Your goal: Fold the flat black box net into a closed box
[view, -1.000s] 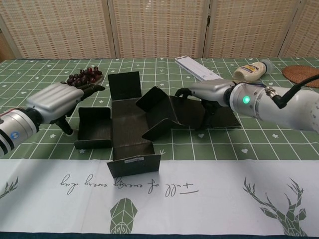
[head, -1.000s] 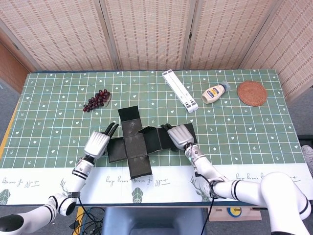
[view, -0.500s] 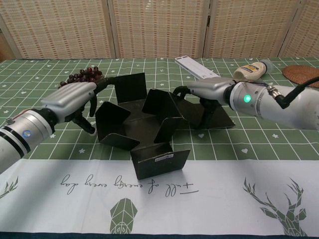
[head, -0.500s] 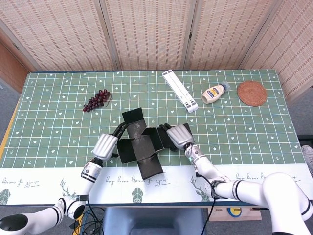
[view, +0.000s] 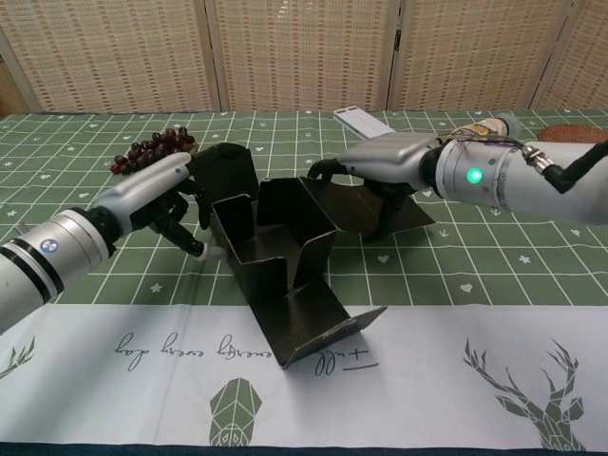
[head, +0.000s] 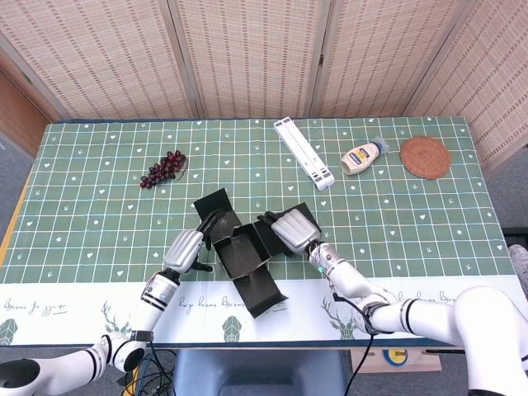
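Note:
The black box net (head: pixel 244 252) (view: pixel 285 255) stands half folded near the table's front edge, turned at an angle. Its side panels are raised and its front flap (view: pixel 318 323) slopes out over the white border. My left hand (head: pixel 188 247) (view: pixel 160 197) presses against the left panel from outside, fingers open. My right hand (head: pixel 294 231) (view: pixel 385 163) holds the right panel, fingers over its top edge and thumb down on the outer flap (view: pixel 404 211). The back flap (head: pixel 211 204) stands up behind the left hand.
A bunch of dark grapes (head: pixel 163 168) (view: pixel 152 147) lies behind the left hand. A white slotted strip (head: pixel 304 152), a mayonnaise bottle (head: pixel 363 157) and a round woven coaster (head: pixel 425 157) lie at the back right. A wicker screen closes off the far side.
My left hand moved inward and pushed the left panel upright. The net rotated and slid slightly toward the front edge, closing from a flat cross toward a box shape.

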You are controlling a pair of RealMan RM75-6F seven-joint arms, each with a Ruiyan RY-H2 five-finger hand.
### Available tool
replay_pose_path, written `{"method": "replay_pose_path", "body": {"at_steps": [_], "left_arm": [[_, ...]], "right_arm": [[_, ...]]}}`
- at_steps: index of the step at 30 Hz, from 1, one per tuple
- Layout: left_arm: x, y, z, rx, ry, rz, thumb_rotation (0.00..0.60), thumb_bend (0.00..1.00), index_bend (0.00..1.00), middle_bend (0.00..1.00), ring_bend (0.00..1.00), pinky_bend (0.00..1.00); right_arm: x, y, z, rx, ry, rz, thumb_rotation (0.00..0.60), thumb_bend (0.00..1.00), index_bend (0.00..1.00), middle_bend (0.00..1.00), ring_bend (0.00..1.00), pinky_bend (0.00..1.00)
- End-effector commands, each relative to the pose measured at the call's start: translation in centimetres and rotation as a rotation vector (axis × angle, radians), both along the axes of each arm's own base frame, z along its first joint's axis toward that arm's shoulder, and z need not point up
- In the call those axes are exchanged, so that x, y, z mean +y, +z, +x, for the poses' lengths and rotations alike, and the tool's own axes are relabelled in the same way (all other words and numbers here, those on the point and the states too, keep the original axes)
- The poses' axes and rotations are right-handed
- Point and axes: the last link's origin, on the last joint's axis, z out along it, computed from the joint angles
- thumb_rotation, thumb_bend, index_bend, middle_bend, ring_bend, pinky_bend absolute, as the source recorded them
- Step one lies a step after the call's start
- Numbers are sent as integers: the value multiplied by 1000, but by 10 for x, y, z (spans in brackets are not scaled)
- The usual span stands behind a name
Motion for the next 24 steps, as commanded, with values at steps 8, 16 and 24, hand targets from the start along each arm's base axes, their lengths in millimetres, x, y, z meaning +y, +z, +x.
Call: {"method": "replay_pose_path", "body": {"at_steps": [8, 16, 24], "left_arm": [[0, -7, 3, -105, 74, -195, 600, 94, 0, 47, 548, 879], [-1, -12, 7, -178, 123, -308, 600, 94, 7, 47, 547, 880], [-7, -17, 8, -221, 156, -410, 600, 94, 64, 47, 549, 881]], "right_arm": [[2, 9, 11, 90, 156, 20, 600, 354, 227, 336, 800, 920], [3, 15, 17, 143, 257, 22, 600, 366, 236, 342, 800, 920], [4, 14, 11, 161, 293, 30, 600, 369, 239, 330, 800, 920]]}}
